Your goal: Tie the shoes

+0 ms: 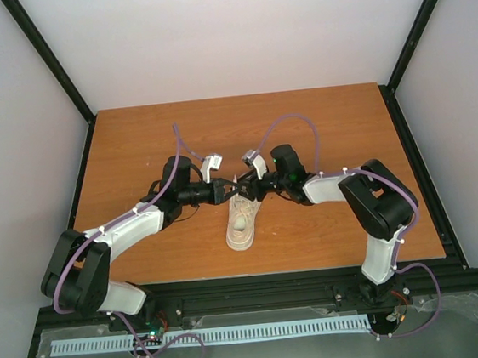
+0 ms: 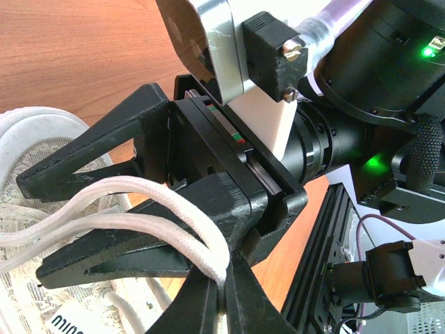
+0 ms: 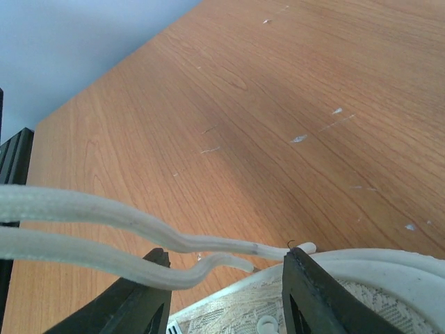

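Note:
The cream sneaker (image 1: 242, 223) lies on the wooden table, toe away from the arms' bases. Both grippers meet over its far, laced end. My left gripper (image 1: 227, 190) is shut on a folded loop of the pale lace (image 2: 156, 191), pinched at the fingertips (image 2: 224, 277). My right gripper (image 1: 249, 187) is open; in the left wrist view its black fingers (image 2: 104, 254) spread apart with the lace loop draped over the lower one. In the right wrist view two lace strands (image 3: 104, 212) run across between its open fingertips (image 3: 226, 261), above the shoe's mesh and rim (image 3: 361, 296).
The wooden table (image 1: 133, 147) lies inside white walls with black corner posts. A black rail (image 1: 260, 296) runs along the near edge. The right arm's wrist and cable (image 2: 389, 83) fill the upper right of the left wrist view.

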